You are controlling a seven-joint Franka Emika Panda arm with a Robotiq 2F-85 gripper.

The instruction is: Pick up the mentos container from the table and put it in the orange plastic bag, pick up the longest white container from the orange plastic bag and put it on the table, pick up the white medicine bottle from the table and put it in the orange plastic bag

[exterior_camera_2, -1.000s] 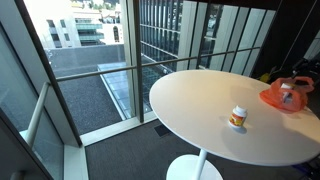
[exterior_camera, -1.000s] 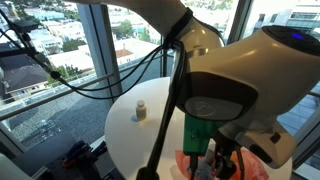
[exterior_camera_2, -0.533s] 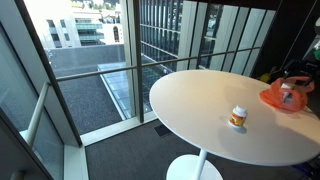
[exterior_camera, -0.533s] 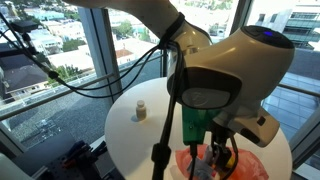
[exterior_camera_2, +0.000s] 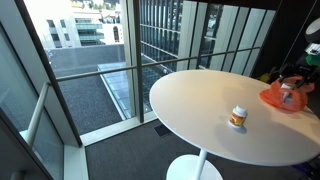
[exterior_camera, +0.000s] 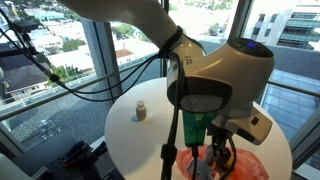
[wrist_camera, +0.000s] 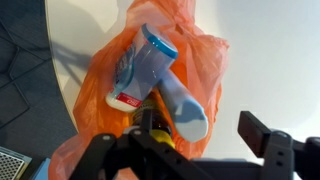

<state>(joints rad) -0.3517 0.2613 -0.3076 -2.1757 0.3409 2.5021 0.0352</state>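
In the wrist view the orange plastic bag (wrist_camera: 195, 60) lies open on the white table. In it lies a long white container with light-blue ends (wrist_camera: 165, 75), beside a container with a red and white label (wrist_camera: 124, 96) and a yellow-capped item (wrist_camera: 160, 130). My gripper (wrist_camera: 190, 145) is open right above the bag, its fingers on either side of the long container's near end, not touching it. The white medicine bottle (exterior_camera: 141, 110) stands upright on the table, far from the bag; it also shows in an exterior view (exterior_camera_2: 238, 117). The bag shows in both exterior views (exterior_camera: 255, 165) (exterior_camera_2: 283, 97).
The round white table (exterior_camera_2: 200, 110) stands by floor-to-ceiling windows. My arm's bulk (exterior_camera: 220, 80) and hanging cables (exterior_camera: 60, 75) fill much of an exterior view. The table edge runs close to the bag, with dark floor (wrist_camera: 25, 60) beyond.
My arm has shifted sideways over the bag and come lower toward it. The bag and the medicine bottle have not moved.
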